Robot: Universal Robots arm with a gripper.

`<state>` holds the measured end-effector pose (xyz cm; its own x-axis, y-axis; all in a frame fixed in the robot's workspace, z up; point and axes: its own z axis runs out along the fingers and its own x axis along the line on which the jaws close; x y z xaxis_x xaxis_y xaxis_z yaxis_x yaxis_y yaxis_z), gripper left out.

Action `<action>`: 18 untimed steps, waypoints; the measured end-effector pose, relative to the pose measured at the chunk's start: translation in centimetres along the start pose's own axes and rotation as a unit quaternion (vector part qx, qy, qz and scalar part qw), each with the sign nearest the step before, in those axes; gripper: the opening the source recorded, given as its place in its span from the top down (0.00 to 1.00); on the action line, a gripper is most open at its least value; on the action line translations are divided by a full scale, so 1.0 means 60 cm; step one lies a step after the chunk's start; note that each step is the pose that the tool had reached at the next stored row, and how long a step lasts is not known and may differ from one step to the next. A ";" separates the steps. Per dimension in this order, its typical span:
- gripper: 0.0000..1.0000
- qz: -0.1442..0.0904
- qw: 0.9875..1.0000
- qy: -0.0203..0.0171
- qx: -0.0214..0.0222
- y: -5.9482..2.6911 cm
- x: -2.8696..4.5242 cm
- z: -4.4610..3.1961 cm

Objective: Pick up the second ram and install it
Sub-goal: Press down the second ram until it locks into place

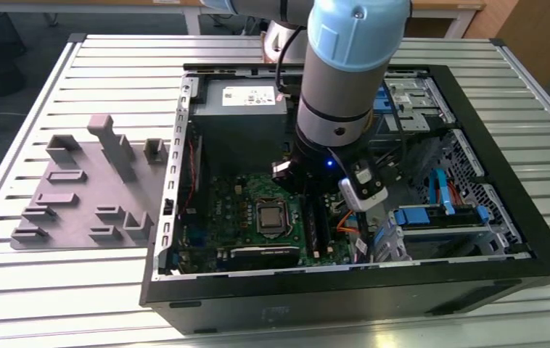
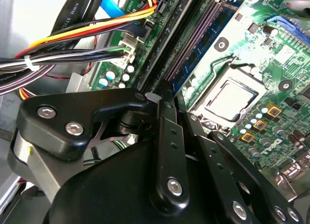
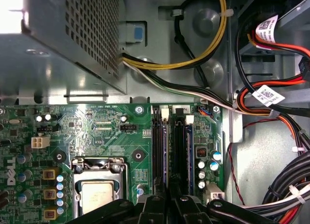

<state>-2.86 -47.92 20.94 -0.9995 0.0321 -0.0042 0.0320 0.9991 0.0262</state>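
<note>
The second ram (image 3: 178,156) stands edge-up in its slot on the motherboard (image 3: 97,132), its long axis running up the first wrist view. The hand (image 3: 167,204) sits over its lower end; whether it pinches is unclear.

The gripper (image 1: 306,190) is masked by the arm's wrist in the exterior view, but in the wrist views its fingertips are nearly closed; whether they pinch the ram is unclear. Beside the CPU socket (image 3: 98,187), the second ram (image 3: 179,151) is seen only edge-on, its near end covered by the gripper linkage (image 3: 164,209).
</note>
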 end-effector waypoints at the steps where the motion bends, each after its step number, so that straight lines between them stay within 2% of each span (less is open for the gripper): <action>1: 0.86 0.000 1.000 0.000 0.000 0.000 0.000 0.000; 6: 0.86 -0.001 1.000 0.001 0.003 0.001 -0.002 -0.002; 18: 0.86 -0.009 1.000 0.002 0.003 0.003 -0.002 -0.003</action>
<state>-2.72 -47.77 21.12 -0.9999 0.0135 -0.0013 0.0134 0.9997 0.0204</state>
